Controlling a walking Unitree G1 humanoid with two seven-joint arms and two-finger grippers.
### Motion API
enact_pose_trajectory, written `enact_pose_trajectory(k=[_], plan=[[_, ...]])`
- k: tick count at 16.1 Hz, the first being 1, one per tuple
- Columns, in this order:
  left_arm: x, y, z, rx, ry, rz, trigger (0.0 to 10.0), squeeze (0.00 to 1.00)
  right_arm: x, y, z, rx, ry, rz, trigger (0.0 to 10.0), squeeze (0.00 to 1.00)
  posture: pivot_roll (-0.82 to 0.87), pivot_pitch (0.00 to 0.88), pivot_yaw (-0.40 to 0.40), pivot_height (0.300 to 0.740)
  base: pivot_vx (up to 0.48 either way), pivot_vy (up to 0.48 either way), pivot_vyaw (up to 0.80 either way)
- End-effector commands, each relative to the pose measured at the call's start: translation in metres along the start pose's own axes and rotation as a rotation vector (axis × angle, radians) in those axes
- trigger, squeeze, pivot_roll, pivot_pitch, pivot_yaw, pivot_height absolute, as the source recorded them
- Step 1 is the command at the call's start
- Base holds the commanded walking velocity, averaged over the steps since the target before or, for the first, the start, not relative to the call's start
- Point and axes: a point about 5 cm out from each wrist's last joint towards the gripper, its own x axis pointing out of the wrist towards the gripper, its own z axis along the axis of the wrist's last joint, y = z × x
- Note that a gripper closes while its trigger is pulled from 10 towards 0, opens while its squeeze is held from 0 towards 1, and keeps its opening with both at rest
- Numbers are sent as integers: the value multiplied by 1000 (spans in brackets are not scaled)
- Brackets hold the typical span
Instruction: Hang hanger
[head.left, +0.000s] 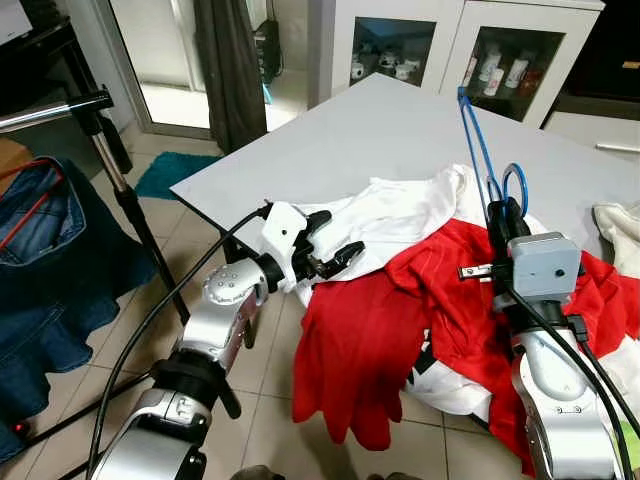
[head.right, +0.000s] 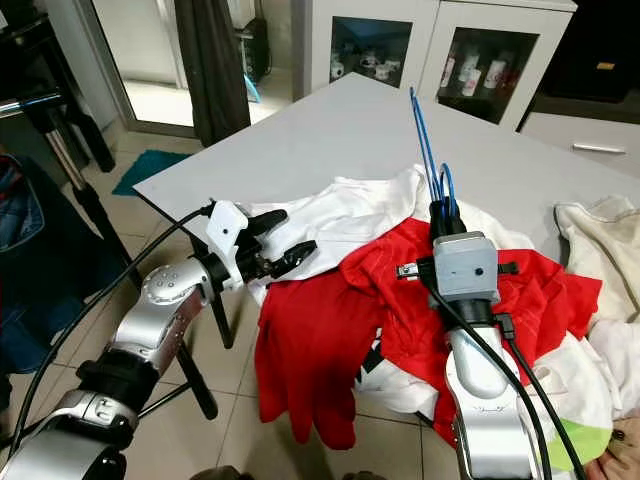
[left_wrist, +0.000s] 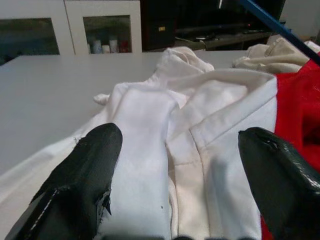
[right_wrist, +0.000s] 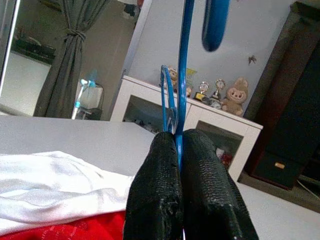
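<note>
Pinching a blue hanger between closed fingers, the right gripper holds it upright over the red shirt on the grey table. The left gripper hovers at the table's near edge, fingers spread apart, pointing at the white shirt beside the red one.

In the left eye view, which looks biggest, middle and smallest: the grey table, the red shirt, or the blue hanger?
Largest to smallest, as they look:
1. grey table
2. red shirt
3. blue hanger, held in the shut right pincer

The shirt is nearer the camera, so it may look bigger than it really is.
</note>
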Motion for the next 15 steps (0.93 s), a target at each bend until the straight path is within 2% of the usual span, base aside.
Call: enact_pose_trajectory(k=[1,3,6,8,12,15], plan=[[4,1,1,33,9,-19,10000,0,-1,-5,3,-8,-6,-9,10000,0,44,71,6,740,0,0,0],[12,-4,6,58,-28,-70,10000,0,1,-9,5,-25,-10,-7,10000,0,35,72,-2,740,0,0,0],[17,-8,2,90,-6,-95,10000,0,10,-22,10,-52,-30,-28,10000,0,25,70,-10,740,0,0,0],[21,-12,-5,78,26,-113,10000,0,12,-26,12,-60,-37,-32,10000,0,23,69,-14,740,0,0,0],[21,-12,-16,82,87,-92,10000,0,13,-25,14,-57,-42,-27,10000,0,22,67,-15,740,0,0,0],[25,-8,-13,92,71,-32,10000,0,15,-24,15,-50,-45,-25,10000,0,23,59,-10,740,0,0,0]])
